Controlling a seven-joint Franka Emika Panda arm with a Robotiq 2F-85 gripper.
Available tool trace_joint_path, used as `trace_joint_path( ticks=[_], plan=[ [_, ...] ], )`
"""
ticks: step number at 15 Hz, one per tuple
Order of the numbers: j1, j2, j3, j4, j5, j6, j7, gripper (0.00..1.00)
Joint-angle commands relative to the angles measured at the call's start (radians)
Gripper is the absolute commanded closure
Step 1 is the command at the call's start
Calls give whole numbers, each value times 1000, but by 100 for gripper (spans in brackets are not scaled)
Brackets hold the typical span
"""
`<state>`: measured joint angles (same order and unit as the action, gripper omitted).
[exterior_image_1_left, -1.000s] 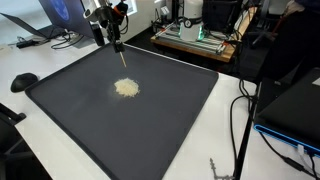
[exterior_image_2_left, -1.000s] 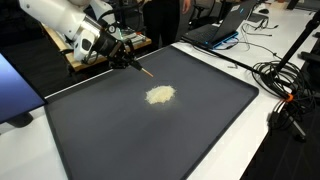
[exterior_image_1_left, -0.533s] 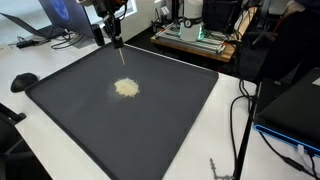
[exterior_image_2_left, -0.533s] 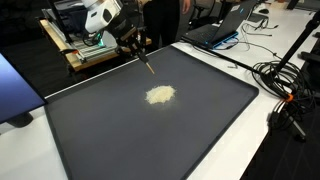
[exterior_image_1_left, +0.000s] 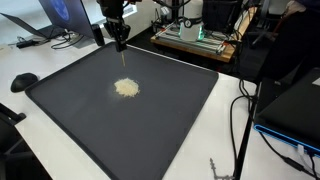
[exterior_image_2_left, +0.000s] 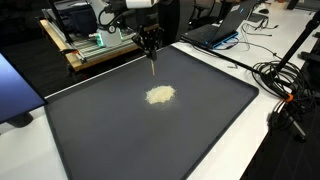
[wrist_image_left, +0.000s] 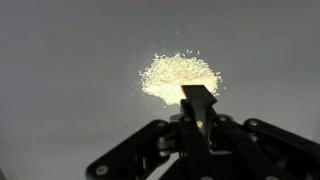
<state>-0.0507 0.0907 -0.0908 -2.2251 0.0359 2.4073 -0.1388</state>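
A small heap of pale grains (exterior_image_1_left: 126, 88) (exterior_image_2_left: 160, 94) lies near the middle of a large dark mat (exterior_image_1_left: 100, 135) (exterior_image_2_left: 120, 140). My gripper (exterior_image_1_left: 119, 38) (exterior_image_2_left: 151, 42) hangs above the mat's far part, just behind the heap. It is shut on a thin stick-like tool (exterior_image_1_left: 122, 60) (exterior_image_2_left: 152, 68) that points straight down, with its tip above the mat and short of the grains. In the wrist view the gripper's dark fingertips overlap the near edge of the heap (wrist_image_left: 178, 75).
The mat lies on a white table. A wooden board with electronics (exterior_image_1_left: 195, 40) (exterior_image_2_left: 90, 50) and a laptop (exterior_image_1_left: 50, 20) (exterior_image_2_left: 225, 25) stand behind it. Cables (exterior_image_2_left: 285, 85) trail at one side. A black round object (exterior_image_1_left: 23, 81) sits by one mat corner.
The arm has swung sideways along the mat's far edge toward the heap. The tool has turned from slanted to vertical. The heap has not changed.
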Motion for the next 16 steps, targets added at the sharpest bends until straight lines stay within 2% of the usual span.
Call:
trace_joint_path(
  ticks=[1, 6, 7, 15, 16],
  plan=[
    [34, 43, 26, 91, -176, -97, 134, 97],
    [76, 126, 62, 209, -262, -187, 185, 97],
    [59, 78, 61, 146, -218, -149, 152, 88],
    [71, 125, 66, 193, -234, -160, 161, 88],
    [71, 125, 66, 194, -235, -160, 161, 97]
  ],
)
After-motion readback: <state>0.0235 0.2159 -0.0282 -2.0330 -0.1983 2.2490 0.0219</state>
